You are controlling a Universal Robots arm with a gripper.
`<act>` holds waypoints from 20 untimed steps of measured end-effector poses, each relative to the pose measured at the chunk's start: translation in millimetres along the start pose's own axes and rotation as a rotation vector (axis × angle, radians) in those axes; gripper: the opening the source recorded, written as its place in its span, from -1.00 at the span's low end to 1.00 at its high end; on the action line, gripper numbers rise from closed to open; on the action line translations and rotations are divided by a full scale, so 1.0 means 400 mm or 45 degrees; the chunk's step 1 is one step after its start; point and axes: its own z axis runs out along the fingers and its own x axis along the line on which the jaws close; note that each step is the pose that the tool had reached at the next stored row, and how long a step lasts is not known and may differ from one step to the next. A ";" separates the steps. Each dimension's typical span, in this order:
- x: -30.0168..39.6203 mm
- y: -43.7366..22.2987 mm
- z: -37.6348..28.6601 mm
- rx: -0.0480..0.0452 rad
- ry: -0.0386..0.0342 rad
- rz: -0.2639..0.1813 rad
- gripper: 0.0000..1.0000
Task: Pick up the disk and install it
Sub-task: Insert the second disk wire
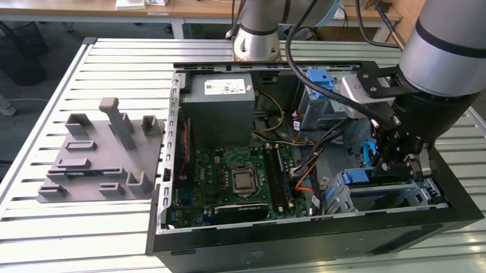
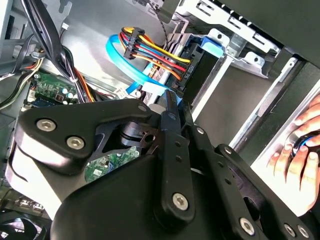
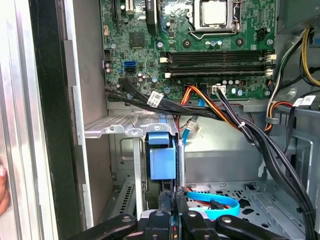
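The disk (image 3: 162, 160) is standing on edge inside the silver cage (image 3: 125, 127), its blue-framed end facing the gripper (image 3: 174, 205) and its long axis running away into the bay. The jaws are sitting just beside that end; I cannot tell whether they are clamping it.

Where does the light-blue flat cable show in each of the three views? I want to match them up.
Exterior view: the light-blue flat cable runs upright inside the case, to the exterior view's right of the motherboard.
Second wrist view: it loops beside the coloured wires.
First wrist view: it curves over the perforated metal floor.
Shared landmark: the green motherboard.
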 end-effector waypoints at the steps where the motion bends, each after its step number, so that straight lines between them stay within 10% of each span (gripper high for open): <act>1: 0.000 0.000 0.000 0.000 0.0002 0.000 -0.69; 20: 0.000 -0.003 0.016 0.000 -0.0019 -0.002 -0.69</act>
